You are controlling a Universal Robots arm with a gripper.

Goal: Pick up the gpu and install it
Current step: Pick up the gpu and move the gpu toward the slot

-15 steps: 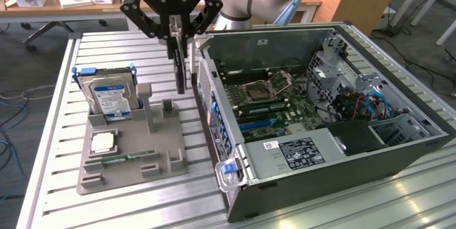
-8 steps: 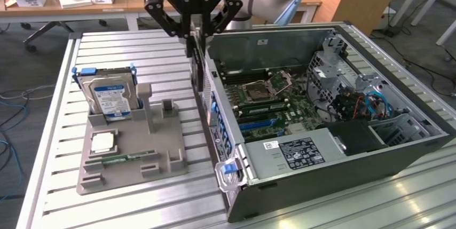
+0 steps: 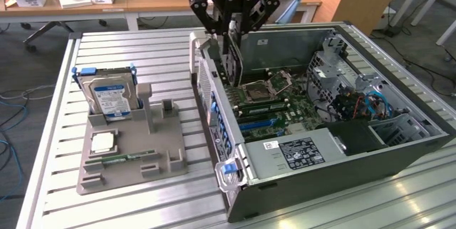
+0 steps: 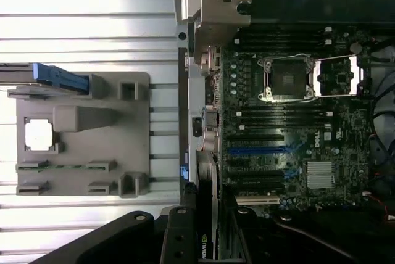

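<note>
My gripper (image 3: 232, 39) clamps the gpu (image 3: 236, 68). It hangs on edge, long side looking up-down, over the case (image 3: 356, 178), near its 10 o'clock corner. The case holds a board (image 3: 279, 101); the tray (image 3: 132, 160) at 9 o'clock holds a drive (image 3: 110, 100).

Desk (image 3: 142, 47) layout, exterior view
Computer case (image 3: 342, 181) in the middle; tray (image 3: 128, 170) at its 9 o'clock; hard drive (image 3: 107, 98) standing at the tray's 12 o'clock end; gpu (image 3: 234, 66) upright at the case's 10 o'clock.

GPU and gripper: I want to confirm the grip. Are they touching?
Touching. The exterior view shows the gripper clamping the gpu by its top edge, holding it upright over the motherboard.
</note>
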